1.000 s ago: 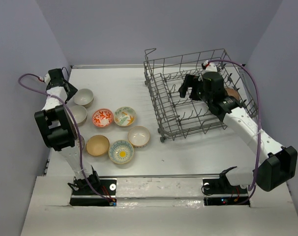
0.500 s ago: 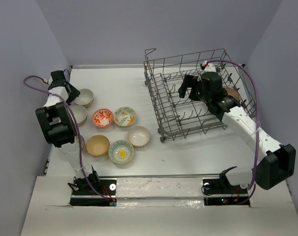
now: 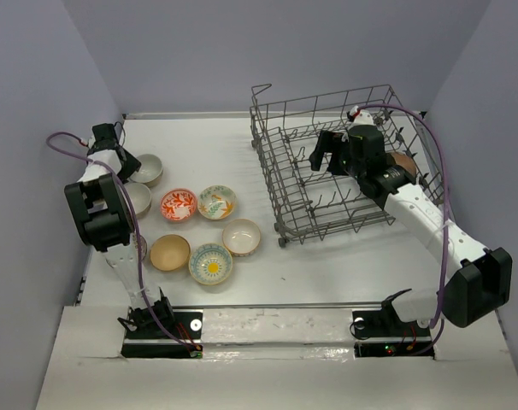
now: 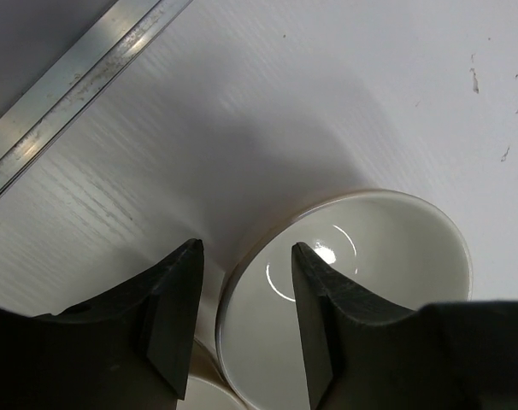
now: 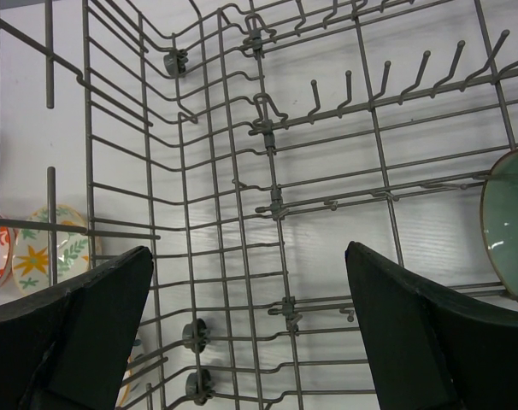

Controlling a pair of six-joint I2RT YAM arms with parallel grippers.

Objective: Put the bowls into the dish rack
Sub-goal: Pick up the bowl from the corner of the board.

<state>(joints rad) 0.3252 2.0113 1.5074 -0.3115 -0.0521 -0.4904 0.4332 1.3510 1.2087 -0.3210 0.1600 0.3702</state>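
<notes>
Eight bowls lie on the table left of the dish rack (image 3: 285,184): a white bowl (image 3: 145,169), a pale one (image 3: 135,199), a red-orange one (image 3: 179,205), a cream floral one (image 3: 216,202), a white tan-rimmed one (image 3: 242,237), a tan one (image 3: 169,252), a blue-rimmed one with a yellow centre (image 3: 211,263) and one mostly hidden under my left arm. My left gripper (image 3: 129,162) is open and straddles the white bowl's (image 4: 370,282) near rim, one finger inside and one outside (image 4: 246,248). My right gripper (image 3: 323,154) is open and empty above the rack floor (image 5: 249,252). A teal bowl (image 5: 511,226) stands in the rack at the right.
A metal strip (image 4: 79,81) runs along the table's back edge just beyond the white bowl. The pale bowl's rim (image 4: 199,389) touches the white bowl's near side. The rack's tall wire sides and upright tines (image 5: 370,85) surround my right gripper.
My left gripper has shifted slightly right and closer onto the white bowl's rim. The right arm has barely moved.
</notes>
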